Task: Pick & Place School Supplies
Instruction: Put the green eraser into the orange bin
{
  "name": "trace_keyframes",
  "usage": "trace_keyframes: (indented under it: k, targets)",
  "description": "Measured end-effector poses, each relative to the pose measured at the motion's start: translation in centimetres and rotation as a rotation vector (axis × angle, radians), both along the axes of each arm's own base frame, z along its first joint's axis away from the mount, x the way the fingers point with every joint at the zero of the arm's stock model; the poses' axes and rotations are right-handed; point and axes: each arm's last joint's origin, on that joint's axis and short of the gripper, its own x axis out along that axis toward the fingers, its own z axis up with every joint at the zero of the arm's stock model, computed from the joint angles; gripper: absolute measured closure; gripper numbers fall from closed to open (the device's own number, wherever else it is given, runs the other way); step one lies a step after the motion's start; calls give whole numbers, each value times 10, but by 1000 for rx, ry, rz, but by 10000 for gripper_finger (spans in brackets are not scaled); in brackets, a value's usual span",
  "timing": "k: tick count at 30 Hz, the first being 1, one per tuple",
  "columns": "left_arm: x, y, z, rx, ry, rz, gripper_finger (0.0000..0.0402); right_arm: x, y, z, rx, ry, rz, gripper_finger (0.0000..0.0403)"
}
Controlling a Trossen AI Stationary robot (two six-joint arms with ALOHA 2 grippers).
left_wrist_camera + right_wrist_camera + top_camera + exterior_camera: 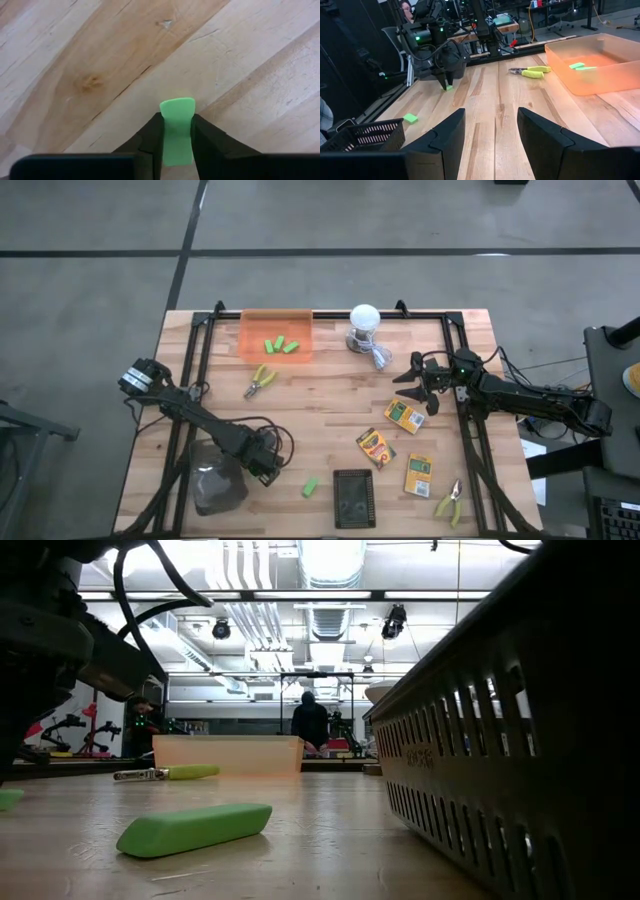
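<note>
My left gripper [266,464] stands near the table's near-left part, pointing down and shut on a small bright-green block [176,131]. Another green block [310,487] lies flat on the wood just right of it, large in the low view [195,828]. Three more green blocks [280,345] lie in the orange tray [252,340] at the far edge. One pair of yellow-green-handled pliers [260,378] lies near the tray, the other [450,502] at the near right. Three crayon boxes [405,416] [376,447] [418,475] lie flat right of centre. My right gripper [415,383] hovers open beyond them. My left gripper pinches the green block between its two fingers, by the block's long sides [165,135], with its free end [177,105] sticking out past the fingertips. The fingers come from above, pointing down [445,80]. Whether the block is clear of the wood cannot be told.
A black mesh basket [352,498] stands at the near edge, filling the low view's right side [500,740]. A grey-clear bag-like thing [218,485] lies at the near left. The white bulb with its cable [365,322] stands by the tray. People stand in the room behind.
</note>
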Motion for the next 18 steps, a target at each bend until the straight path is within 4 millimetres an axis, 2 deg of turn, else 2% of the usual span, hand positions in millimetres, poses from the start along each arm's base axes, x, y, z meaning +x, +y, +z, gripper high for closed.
trace_keyframes:
  k: [6,18]
  targets:
    - [0,0,1,-13,1,-2,320,0,0,0,0,0,0,225]
    - [-7,4,16,-25,-7,22,321,0,0,0,0,0,0,225]
